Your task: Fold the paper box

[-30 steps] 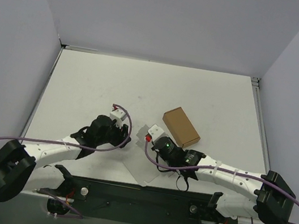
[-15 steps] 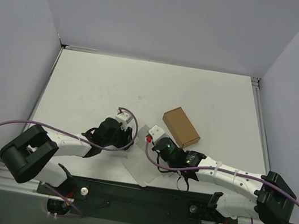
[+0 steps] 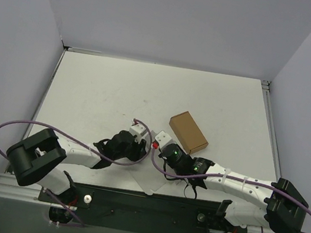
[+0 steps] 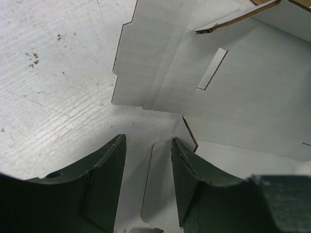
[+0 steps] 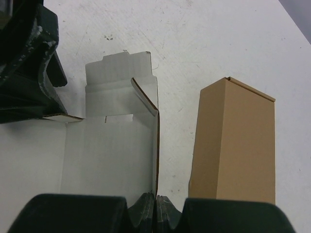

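Pinching a raised side panel of the paper box point(image 5: 112, 145) by its edge, the right gripper point(image 5: 156, 208) has its fingers pressed together on the card. The left gripper point(image 4: 148, 174) has its fingers apart, straddling a rounded tab that lies flat between them; can't tell if they touch it. The paper box sits part-unfolded, white inside up, on the table point(image 3: 100, 89) near its front edge, between both wrists. The brown box point(image 5: 233, 145) lies just beside it, not touching.

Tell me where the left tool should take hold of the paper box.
Probably the rounded tab of the paper box: it juts free toward the left tool, whose fingers straddle it. Come low from the left arm's side; the right tool pinches the raised wall opposite.
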You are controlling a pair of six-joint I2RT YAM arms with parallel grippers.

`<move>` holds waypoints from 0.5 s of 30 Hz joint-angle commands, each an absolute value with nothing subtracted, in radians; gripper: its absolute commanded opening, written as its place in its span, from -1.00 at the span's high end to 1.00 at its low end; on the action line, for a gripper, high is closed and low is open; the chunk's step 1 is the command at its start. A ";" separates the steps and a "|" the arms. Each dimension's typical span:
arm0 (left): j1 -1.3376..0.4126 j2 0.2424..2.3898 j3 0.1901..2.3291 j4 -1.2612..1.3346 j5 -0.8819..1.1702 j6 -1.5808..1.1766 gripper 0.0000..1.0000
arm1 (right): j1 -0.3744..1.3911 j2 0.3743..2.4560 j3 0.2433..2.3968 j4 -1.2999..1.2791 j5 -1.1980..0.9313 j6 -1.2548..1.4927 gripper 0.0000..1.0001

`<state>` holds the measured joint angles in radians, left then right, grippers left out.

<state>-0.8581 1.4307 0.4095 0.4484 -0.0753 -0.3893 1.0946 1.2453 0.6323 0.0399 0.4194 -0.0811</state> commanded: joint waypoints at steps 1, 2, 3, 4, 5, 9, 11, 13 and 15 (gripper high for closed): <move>-0.888 1.477 0.472 0.549 -0.080 -0.408 -0.04 | 1.100 1.216 0.621 0.064 0.433 -0.087 1.00; -0.894 1.491 0.474 0.555 -0.080 -0.413 -0.04 | 1.100 1.215 0.621 0.067 0.433 -0.086 1.00; -0.900 1.496 0.477 0.569 -0.087 -0.416 -0.04 | 1.101 1.210 0.620 0.071 0.430 -0.086 1.00; -0.910 1.500 0.482 0.574 -0.095 -0.419 -0.03 | 1.101 1.210 0.620 0.072 0.428 -0.086 1.00; -0.928 1.503 0.485 0.575 -0.106 -0.428 -0.03 | 1.101 1.209 0.617 0.074 0.431 -0.086 1.00; -0.957 1.485 0.469 0.601 -0.158 -0.463 -0.02 | 1.101 1.201 0.607 0.080 0.437 -0.094 1.00; -0.953 1.459 0.453 0.603 -0.170 -0.485 -0.03 | 1.103 1.195 0.598 0.087 0.442 -0.107 1.00; -0.951 1.415 0.442 0.594 -0.170 -0.489 -0.04 | 1.111 1.178 0.589 0.103 0.448 -0.133 1.00; -0.943 1.372 0.425 0.559 -0.172 -0.485 -0.07 | 1.124 1.155 0.572 0.113 0.449 -0.159 1.00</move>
<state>-0.9371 1.4773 0.4328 0.4934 -0.1806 -0.4442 1.0966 1.2102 0.5976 0.0494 0.4305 -0.1169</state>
